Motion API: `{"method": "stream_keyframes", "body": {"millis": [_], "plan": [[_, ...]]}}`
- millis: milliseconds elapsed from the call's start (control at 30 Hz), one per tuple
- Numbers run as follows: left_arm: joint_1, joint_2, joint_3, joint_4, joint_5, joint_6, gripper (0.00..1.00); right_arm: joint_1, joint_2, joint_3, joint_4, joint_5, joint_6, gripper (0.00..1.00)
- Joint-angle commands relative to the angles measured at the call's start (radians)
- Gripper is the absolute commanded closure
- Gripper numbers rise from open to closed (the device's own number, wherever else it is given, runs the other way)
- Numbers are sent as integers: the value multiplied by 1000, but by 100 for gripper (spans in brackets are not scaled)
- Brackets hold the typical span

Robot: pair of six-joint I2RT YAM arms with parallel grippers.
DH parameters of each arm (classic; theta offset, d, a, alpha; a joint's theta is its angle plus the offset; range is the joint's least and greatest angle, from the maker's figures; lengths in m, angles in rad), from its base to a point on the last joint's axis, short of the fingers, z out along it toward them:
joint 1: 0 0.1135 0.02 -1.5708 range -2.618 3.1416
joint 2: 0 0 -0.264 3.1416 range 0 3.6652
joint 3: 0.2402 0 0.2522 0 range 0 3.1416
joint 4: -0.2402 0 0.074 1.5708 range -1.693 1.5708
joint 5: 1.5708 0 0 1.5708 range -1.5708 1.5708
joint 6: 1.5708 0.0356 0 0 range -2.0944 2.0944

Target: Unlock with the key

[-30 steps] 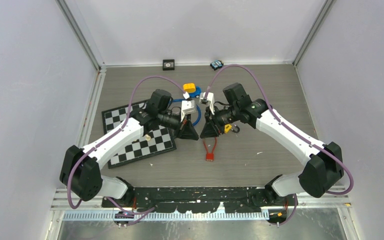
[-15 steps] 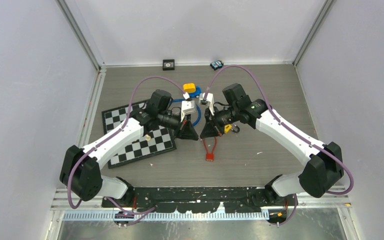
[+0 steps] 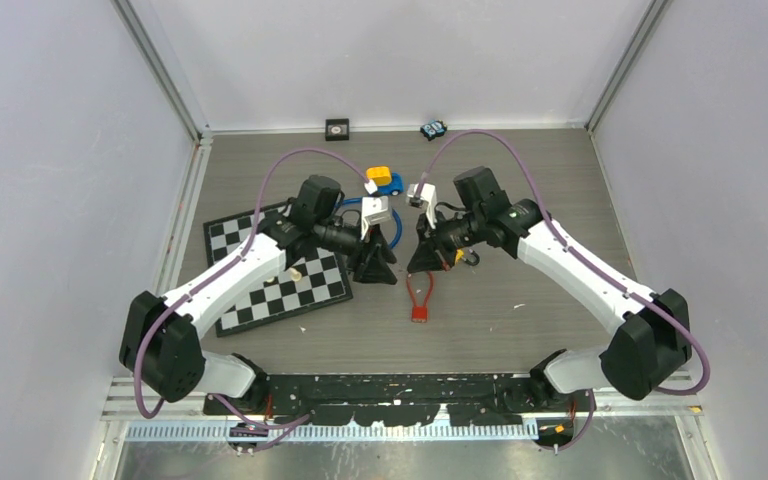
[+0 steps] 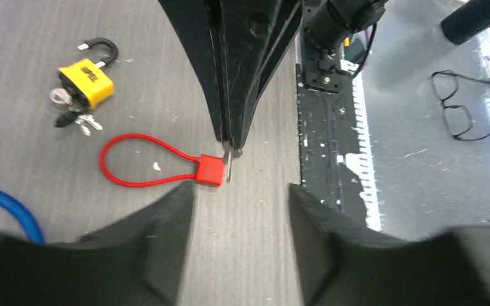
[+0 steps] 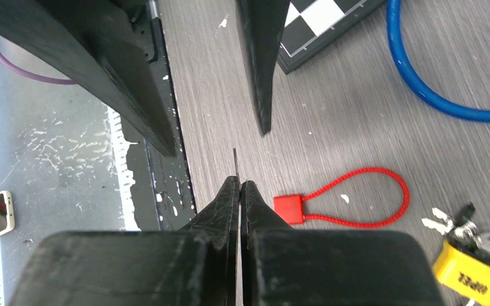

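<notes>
From above, the left gripper (image 3: 374,268) and right gripper (image 3: 422,262) are hanging nose to nose over mid-table. The red cable lock (image 3: 419,314) is lying just at 6 o'clock of them. The key is too small to be showing here, and the yellow padlock (image 3: 456,257) is peeping out from under the right wrist.

In the left wrist view, the left jaws are standing spread and empty along the bottom edge. The right gripper (image 4: 228,137), reaching in from 12 o'clock, is pressing its fingers together on the key (image 4: 228,162). The blade tip is pointing past the red cable lock (image 4: 210,170), toward the open left gripper; key and lock are not touching.

In the right wrist view, only a sliver of key (image 5: 235,162) is poking out toward 12 o'clock, its head hidden between the pads. No view is showing the keyhole.

The key is probably light, stiff and slick, so it may twist; a grip on the head, leaving the blade free, is looking best. The lock's small body will likely skid unless it is pinned.
</notes>
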Motion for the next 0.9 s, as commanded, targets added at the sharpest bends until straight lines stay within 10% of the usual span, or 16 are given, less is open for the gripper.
{"method": "stream_keyframes", "body": {"millis": [0, 633, 867], "plan": [[25, -21, 48, 30, -7, -5, 36, -54, -85, -27, 5, 5, -14, 100], [-120, 287, 115, -16, -320, 183, 23, -521, -322, -168, -85, 32, 1, 100], [-172, 434, 241, -248, -300, 641, 27, -660, -330, -177, -87, -39, 5, 99]]}}
